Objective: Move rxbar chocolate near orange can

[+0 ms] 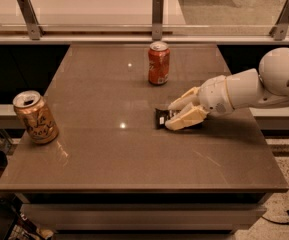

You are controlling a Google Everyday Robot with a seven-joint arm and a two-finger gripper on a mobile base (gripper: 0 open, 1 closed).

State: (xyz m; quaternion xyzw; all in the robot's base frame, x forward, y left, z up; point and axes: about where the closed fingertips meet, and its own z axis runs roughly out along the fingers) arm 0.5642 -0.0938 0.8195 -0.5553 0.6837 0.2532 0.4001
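Brown tabletop (109, 149): your gripper (176, 114) sits right of centre, its cream fingers (184, 118) narrowed around the flat-lying rxbar chocolate (163, 118), touching it. From the bar, the orange can (35, 117) stands well apart at nine o'clock, and a red can (158, 63) at twelve.

gripper (173, 114) over rxbar chocolate (163, 117), orange can (35, 117) far left
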